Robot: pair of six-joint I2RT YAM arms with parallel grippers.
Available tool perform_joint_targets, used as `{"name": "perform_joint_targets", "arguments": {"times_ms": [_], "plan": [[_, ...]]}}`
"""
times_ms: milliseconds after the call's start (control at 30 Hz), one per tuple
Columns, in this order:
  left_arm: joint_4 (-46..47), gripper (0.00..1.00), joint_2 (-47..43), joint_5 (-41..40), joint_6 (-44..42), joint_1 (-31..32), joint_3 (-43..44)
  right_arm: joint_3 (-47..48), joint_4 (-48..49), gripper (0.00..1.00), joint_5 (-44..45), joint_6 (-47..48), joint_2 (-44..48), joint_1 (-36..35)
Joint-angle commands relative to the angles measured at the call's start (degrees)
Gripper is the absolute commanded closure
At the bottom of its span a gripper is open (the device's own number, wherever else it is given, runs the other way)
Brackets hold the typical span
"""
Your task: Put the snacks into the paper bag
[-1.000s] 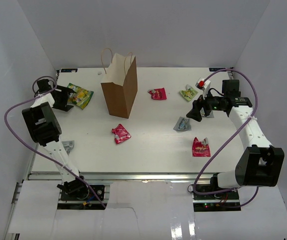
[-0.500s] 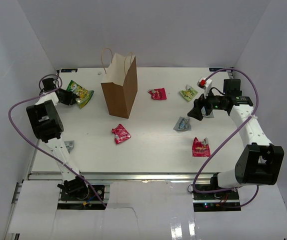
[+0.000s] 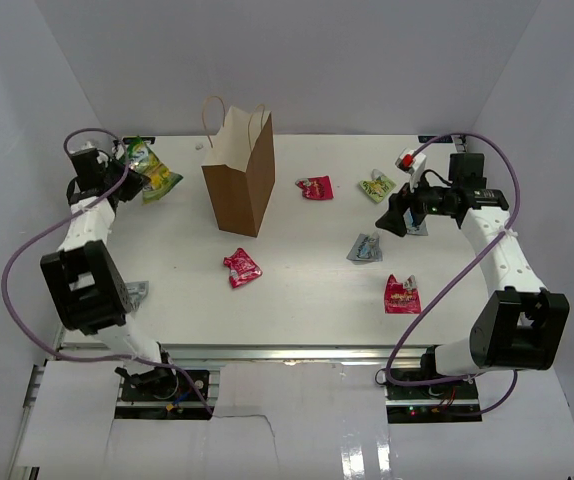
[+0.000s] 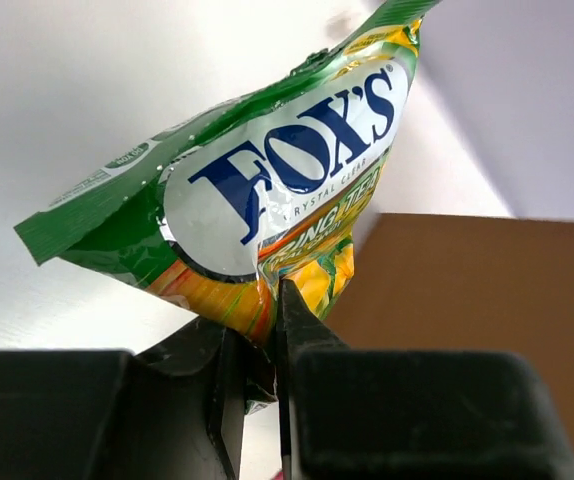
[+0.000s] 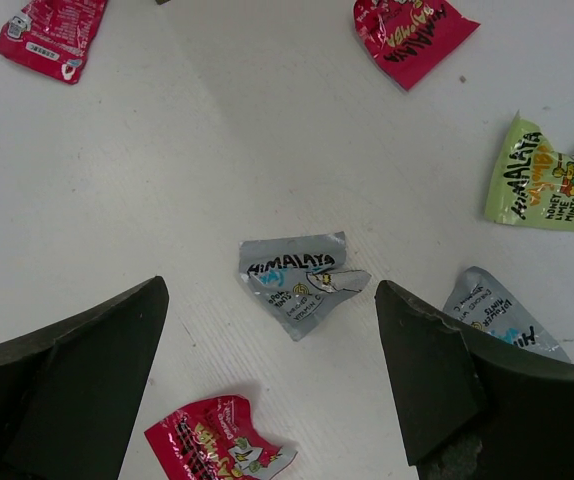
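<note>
Fox's pouch (image 4: 267,180): corner clamped in left hand (image 4: 272,305).
Paper bag (image 3: 239,190): right of that hand; release only above its mouth.
Right hand (image 5: 269,292): fingers apart.

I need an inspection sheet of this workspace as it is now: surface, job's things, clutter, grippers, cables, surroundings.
Surface: white table, no spill seen.
Job's things: bag upright; pouch held in the left gripper; red packets, silver packets and green packet lie loose on the table.
Clutter: small grey item at the left edge, unclear what.
Grippers: left gripper shut on the pouch; right gripper open, empty.
Cables: purple cables loop from both arms, touching no packet.
Surroundings: white walls; nothing else seen.
</note>
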State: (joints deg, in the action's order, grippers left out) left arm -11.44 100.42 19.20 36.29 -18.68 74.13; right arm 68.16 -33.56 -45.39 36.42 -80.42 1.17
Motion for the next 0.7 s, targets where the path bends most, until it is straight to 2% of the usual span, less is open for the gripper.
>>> {"name": "perform_joint_targets", "arguments": {"times_ms": [0,200,300,500,667], "plan": [[7.0,0.89,-15.0,-1.4,-3.8,2.6,-1.6,3.6,-0.5,0.10,-1.5,0.1,0.0,0.4],[7.1,0.90,-28.2,-4.8,-4.7,7.1,-1.8,4.6,-1.5,0.10,-1.9,0.1,0.5,0.5],[5.7,0.90,-30.5,-5.9,-5.4,10.6,1.2,4.5,-1.6,0.10,-2.0,-0.2,1.1,0.5],[3.7,0.90,-29.9,-9.4,-5.2,17.7,5.6,3.8,-1.6,0.10,-2.2,-0.6,2.3,0.5],[3.3,0.91,-24.9,-15.5,-5.3,26.0,9.5,2.5,-1.5,0.10,-2.0,-0.6,3.4,0.5]]}}
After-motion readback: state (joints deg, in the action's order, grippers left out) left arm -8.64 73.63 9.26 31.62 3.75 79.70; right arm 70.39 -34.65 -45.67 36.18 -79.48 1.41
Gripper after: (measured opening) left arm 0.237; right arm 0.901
